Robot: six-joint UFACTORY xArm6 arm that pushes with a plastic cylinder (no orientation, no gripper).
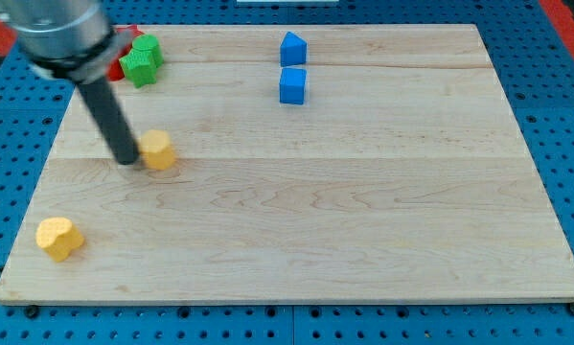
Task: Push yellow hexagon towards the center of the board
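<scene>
Yellow and faceted, the hexagon [157, 150] is seen at the wooden table's [363, 220] left side, touched at its left by my tip [127, 159]. No fingers are carried; no writing is readable.

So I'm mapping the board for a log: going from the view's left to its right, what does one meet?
Yellow heart → my tip → yellow hexagon → the two blue blocks, one behind the other near the top. The green and red blocks overlap the rod, so omitted.
</scene>
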